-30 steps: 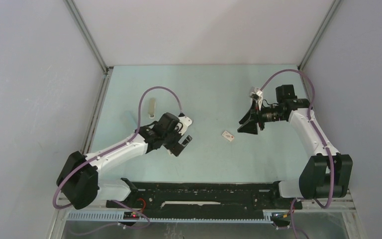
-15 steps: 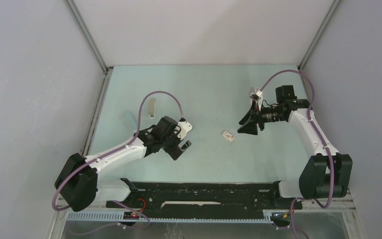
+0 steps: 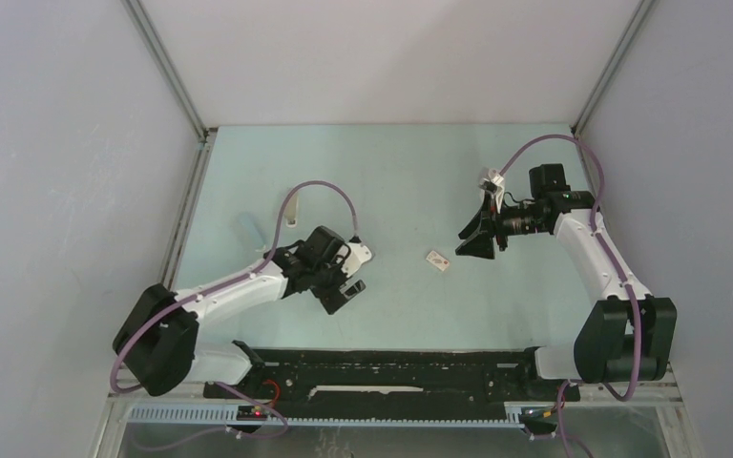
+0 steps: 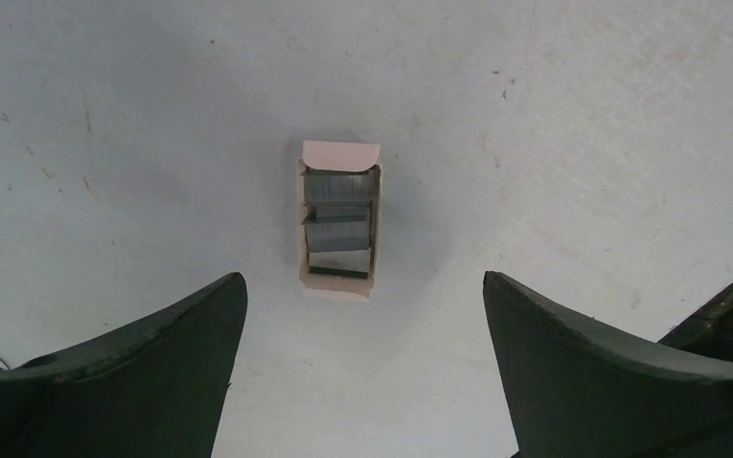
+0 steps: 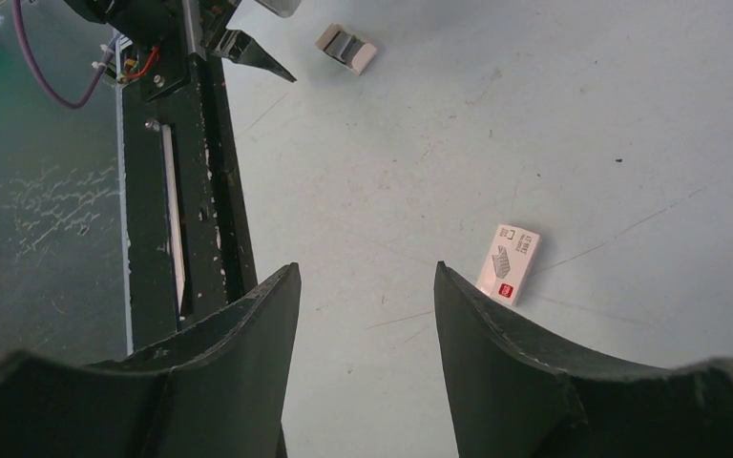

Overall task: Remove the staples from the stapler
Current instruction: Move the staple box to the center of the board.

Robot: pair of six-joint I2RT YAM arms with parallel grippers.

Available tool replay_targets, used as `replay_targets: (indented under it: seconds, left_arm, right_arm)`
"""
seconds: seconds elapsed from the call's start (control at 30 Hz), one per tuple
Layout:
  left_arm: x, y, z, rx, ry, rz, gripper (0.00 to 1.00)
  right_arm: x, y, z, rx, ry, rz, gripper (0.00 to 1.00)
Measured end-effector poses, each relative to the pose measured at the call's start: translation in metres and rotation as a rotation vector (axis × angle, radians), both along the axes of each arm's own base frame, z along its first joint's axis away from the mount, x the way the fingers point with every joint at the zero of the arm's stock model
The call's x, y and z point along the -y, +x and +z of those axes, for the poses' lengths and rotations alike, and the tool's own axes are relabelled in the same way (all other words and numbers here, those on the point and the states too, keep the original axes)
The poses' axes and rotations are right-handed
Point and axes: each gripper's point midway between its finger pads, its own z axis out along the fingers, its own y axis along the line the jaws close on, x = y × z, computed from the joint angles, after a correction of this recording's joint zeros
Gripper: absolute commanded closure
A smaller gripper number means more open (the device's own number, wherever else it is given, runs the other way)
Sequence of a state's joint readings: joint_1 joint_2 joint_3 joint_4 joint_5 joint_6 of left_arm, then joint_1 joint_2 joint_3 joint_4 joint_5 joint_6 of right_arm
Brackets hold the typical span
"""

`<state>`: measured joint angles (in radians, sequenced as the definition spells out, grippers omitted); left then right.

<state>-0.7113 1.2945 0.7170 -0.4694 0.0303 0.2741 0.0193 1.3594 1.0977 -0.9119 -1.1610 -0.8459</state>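
Grey staples (image 4: pixel 339 205) lie as short strips in a small open cardboard tray (image 4: pixel 337 283) on the table. The tray sits just beyond my left gripper (image 4: pixel 363 277), whose jaws stand wide apart with nothing between them. In the right wrist view the staples (image 5: pixel 348 45) and their tray show far off. My right gripper (image 5: pixel 367 267) hangs open over bare table. In the top view the left gripper (image 3: pixel 342 289) is near the middle and hides the tray. The right gripper (image 3: pixel 463 243) is further right. A pale oblong (image 3: pixel 248 227) at the left looks like the stapler.
A small white printed box (image 3: pixel 437 260) lies between the two grippers, just left of my right fingers (image 5: pixel 509 263). A beige slim bar (image 3: pixel 291 208) lies at the back left. The black base rail (image 3: pixel 391 367) runs along the near edge. Walls close in both sides.
My left arm has drawn back toward the near edge, its gripper still wide open. The right arm and the printed box have stayed put.
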Motion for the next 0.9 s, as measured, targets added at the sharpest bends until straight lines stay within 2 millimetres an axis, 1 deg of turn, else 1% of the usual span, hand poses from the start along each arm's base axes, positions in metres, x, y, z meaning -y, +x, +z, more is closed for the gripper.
replay_targets:
  seconds: [0.2, 0.33, 0.4, 0.6, 0.77, 0.8, 0.9]
  left_arm:
    - [-0.004, -0.003, -0.013, -0.042, 0.046, -0.014, 0.04]
    - [-0.001, 0.0, -0.016, -0.051, 0.057, -0.018, 0.06]
    - [0.001, 0.002, -0.016, -0.052, 0.06, -0.021, 0.08]
    - [0.007, 0.01, -0.018, -0.064, 0.071, -0.022, 0.18]
    - [0.005, 0.009, -0.03, -0.095, 0.106, -0.02, 0.27]
    - [0.005, 0.01, -0.031, -0.101, 0.111, -0.019, 0.31]
    - [0.006, 0.012, -0.031, -0.102, 0.114, -0.018, 0.37]
  right_arm:
    - [0.0, 0.001, 0.0, 0.003, 0.0, 0.0, 0.37]
    - [0.0, 0.001, 0.0, 0.004, 0.0, 0.0, 0.37]
    - [0.0, 0.001, 0.0, 0.004, 0.0, 0.0, 0.37]
    - [0.001, 0.002, 0.0, 0.005, 0.0, -0.004, 0.37]
    - [0.002, 0.002, 0.0, 0.006, 0.0, -0.007, 0.37]
    - [0.002, 0.002, 0.0, 0.006, 0.0, -0.007, 0.37]
    - [0.002, 0.002, 0.0, 0.006, 0.0, -0.007, 0.37]
